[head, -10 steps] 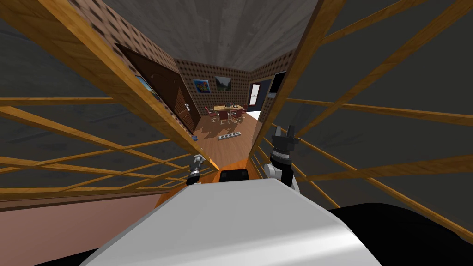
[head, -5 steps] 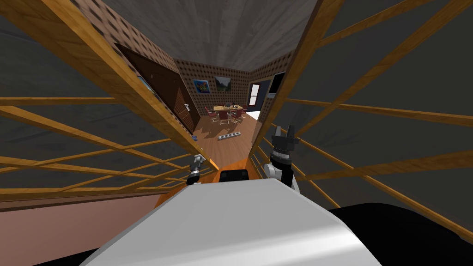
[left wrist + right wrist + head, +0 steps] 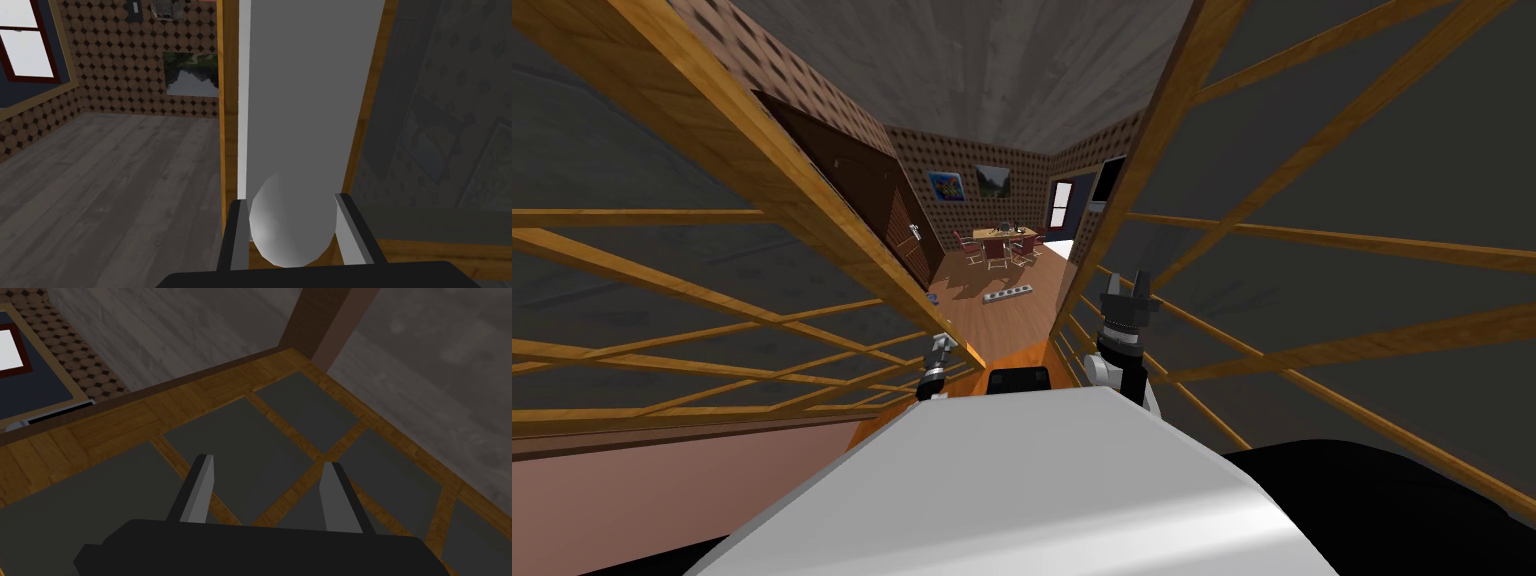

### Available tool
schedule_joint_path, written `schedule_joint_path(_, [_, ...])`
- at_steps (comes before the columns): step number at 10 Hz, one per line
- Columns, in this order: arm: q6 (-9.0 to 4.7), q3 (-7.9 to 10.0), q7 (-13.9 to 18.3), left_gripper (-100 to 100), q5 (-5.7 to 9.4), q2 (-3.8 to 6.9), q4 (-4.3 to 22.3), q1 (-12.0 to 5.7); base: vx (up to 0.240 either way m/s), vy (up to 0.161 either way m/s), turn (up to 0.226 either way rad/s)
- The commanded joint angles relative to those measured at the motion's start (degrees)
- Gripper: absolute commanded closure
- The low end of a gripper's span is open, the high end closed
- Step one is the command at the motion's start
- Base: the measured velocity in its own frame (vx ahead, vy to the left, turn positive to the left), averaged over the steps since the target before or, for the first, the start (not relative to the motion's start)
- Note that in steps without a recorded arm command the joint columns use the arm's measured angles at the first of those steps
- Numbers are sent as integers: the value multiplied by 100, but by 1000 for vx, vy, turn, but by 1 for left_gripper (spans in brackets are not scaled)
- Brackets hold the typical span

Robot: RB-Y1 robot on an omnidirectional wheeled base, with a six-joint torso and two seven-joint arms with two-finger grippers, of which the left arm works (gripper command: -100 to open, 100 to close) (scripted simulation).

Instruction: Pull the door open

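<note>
The door (image 3: 762, 190) is a wooden lattice frame with dark panes, standing on my left in the head view. Its edge ends near my left gripper (image 3: 942, 347). In the left wrist view a rounded grey door handle (image 3: 292, 230) sits between the two fingers of the left gripper (image 3: 291, 200), which press its sides; a grey bar runs on from it along the wooden door frame (image 3: 227, 125). My right gripper (image 3: 1127, 280) is raised on the right, apart from the handle. In the right wrist view the right gripper (image 3: 267, 460) is open with nothing in it, facing a dark-paned lattice panel (image 3: 225, 438).
A second lattice panel (image 3: 1312, 250) stands close on my right. Through the gap between the two lies a wood-floored room with a table and chairs (image 3: 1002, 240), a grey power strip (image 3: 1009, 293) on the floor and a dark door (image 3: 862, 190) on the left wall.
The whole head view has shifted slightly, so the room through the gap sits a little further left and higher. Both arms keep their places against my chest.
</note>
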Motion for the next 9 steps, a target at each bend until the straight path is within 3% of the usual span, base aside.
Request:
schedule_joint_path(1, [-5, -40, 206, 100, 59, 8, 34, -11, -28, 3, -20])
schedule_joint_path(9, [-5, -269, 1363, 100, 420, 105, 126, -91, -35, 4, -25])
